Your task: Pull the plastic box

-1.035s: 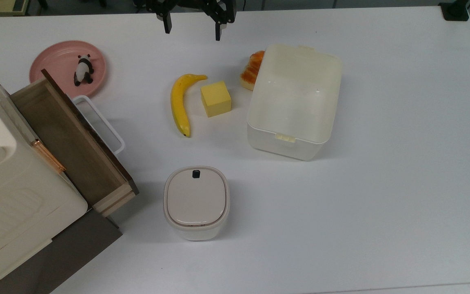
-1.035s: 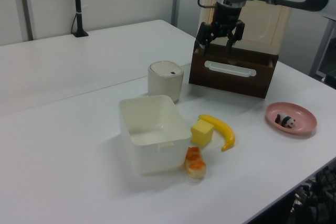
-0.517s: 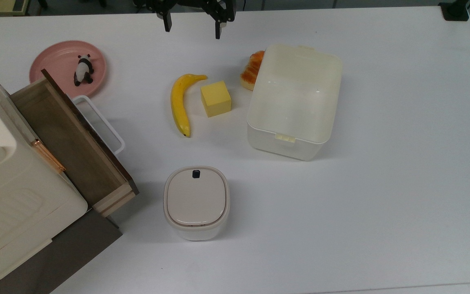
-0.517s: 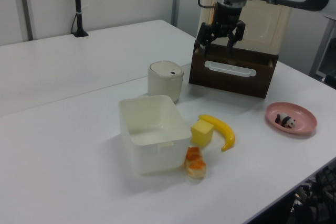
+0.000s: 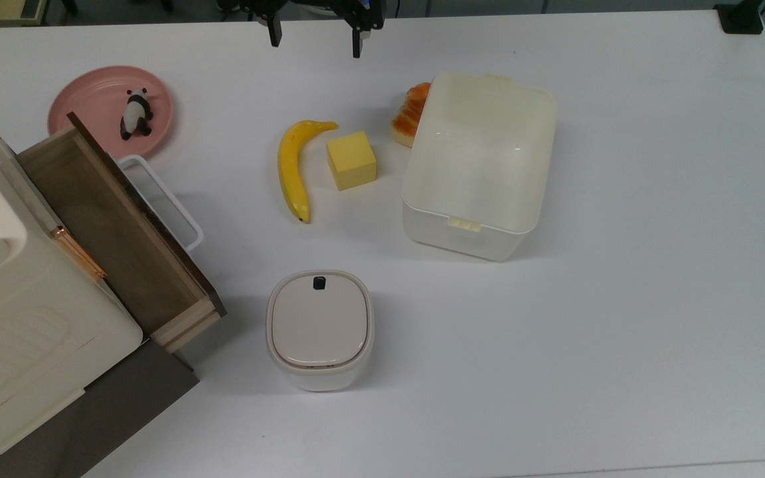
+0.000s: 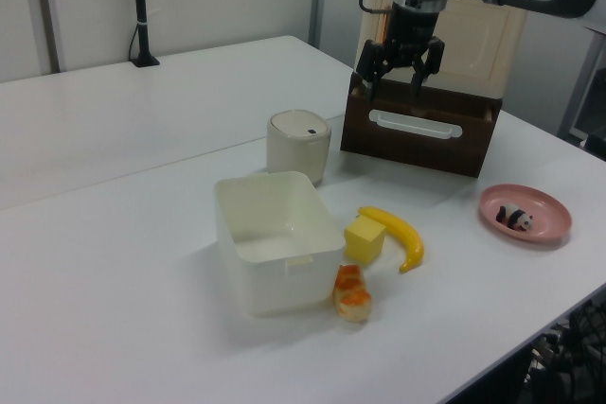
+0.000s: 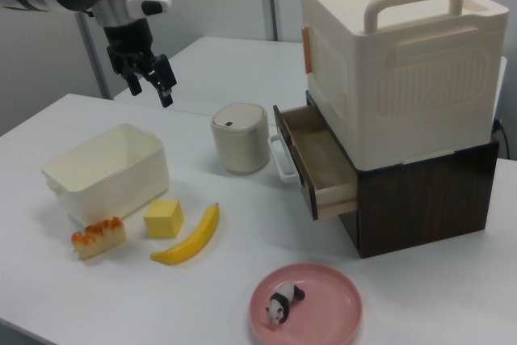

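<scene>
The plastic box (image 5: 470, 240) is a large cream-white open bin with nothing in it, standing right of centre in the top view; it also appears as the box (image 6: 284, 288) in the left view and the box (image 7: 113, 174) in the right view. My gripper (image 5: 316, 44) hangs open in the air at the top view's upper edge, well apart from the box and to its upper left. In the left view the gripper (image 6: 390, 84) is high in front of the cabinet. The right view has the gripper (image 7: 153, 91) above and behind the box, with nothing between its fingers.
A banana (image 5: 291, 169), a yellow cube (image 5: 351, 160) and an orange pastry (image 5: 410, 113) lie just left of the box. A beige lidded container (image 5: 319, 328) stands nearer. A pink plate (image 5: 90, 99) holds a panda figure. A cabinet with an open drawer (image 5: 117, 226) fills the top view's left.
The open gripper has barely moved. The box and the other objects have not moved.
</scene>
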